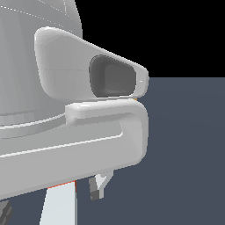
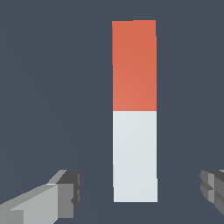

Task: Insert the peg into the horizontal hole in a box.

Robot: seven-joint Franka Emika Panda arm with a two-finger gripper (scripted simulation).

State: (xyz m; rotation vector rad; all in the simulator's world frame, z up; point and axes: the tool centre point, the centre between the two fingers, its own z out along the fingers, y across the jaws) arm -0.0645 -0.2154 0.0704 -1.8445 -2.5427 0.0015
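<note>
The peg (image 2: 134, 111) lies flat on the dark floor, with a red-orange end and a white end. In the exterior view only a strip of its white part (image 1: 59, 207) shows under the hand, with a thin red edge above it. My gripper (image 2: 140, 191) is open and hangs over the peg's white end. One finger (image 2: 63, 194) stands on each side of the bar, well apart from it and not touching. In the exterior view the gripper (image 1: 52, 200) is mostly hidden by the hand, and only the two fingertips show, one of them in part. The box and its hole are out of view.
The robot's grey-white hand and wrist (image 1: 79, 118) fill most of the exterior view. Plain dark grey-blue floor (image 1: 184, 154) lies around the peg, with a black background above it.
</note>
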